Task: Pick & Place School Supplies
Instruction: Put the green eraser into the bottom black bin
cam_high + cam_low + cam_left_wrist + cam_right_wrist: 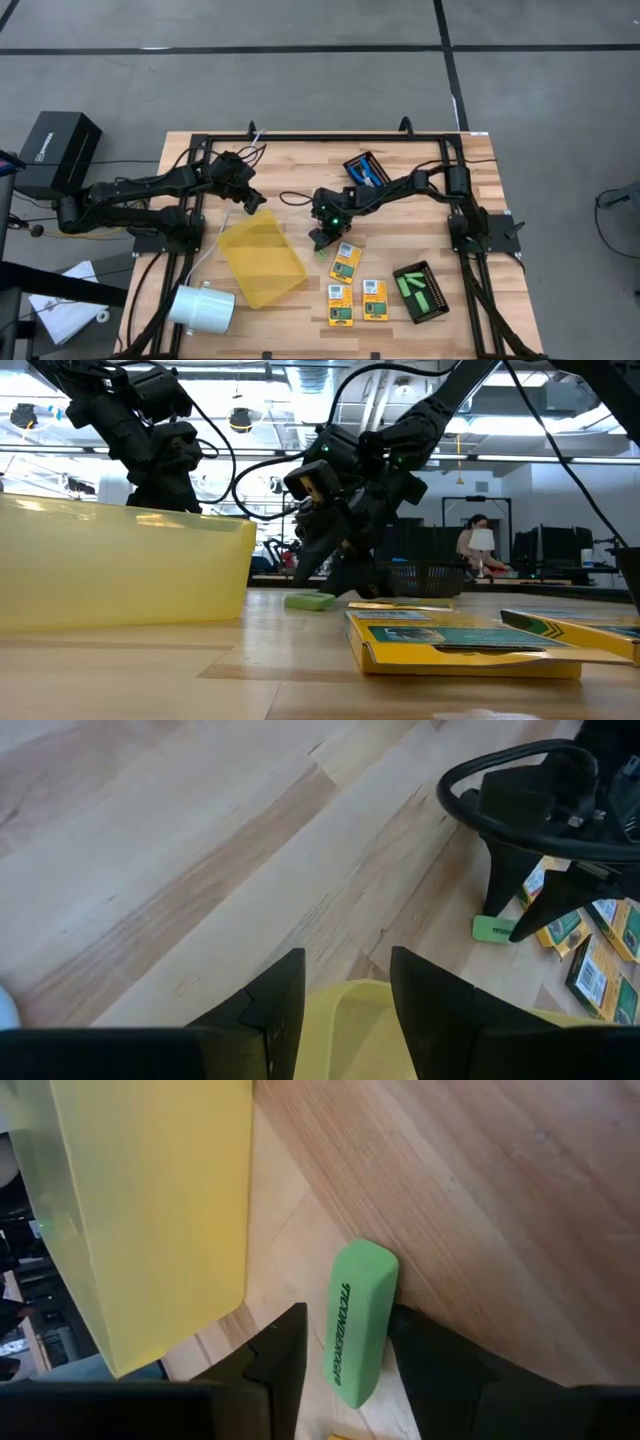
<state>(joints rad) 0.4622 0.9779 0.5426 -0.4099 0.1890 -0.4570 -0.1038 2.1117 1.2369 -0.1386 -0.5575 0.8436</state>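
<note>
Pick step: right pincer [345, 1342] straddles the short bright green stick [355, 1320] lying on the wooden worktop [290, 160] beside the yellow plastic tray [262, 258], fingers spread, not yet pinching; next, squeeze and lift

A translucent yellow plastic tray [262, 259] sits tilted on the pale wooden slatted table [300, 170]. A white cylindrical cup [201, 307] lies on its side just beside the tray. Two black mesh trays stand apart: one [366, 168] at the far edge, another [421, 292] near the front. A black box [58, 152], possibly equipment, stands off the table.
</note>
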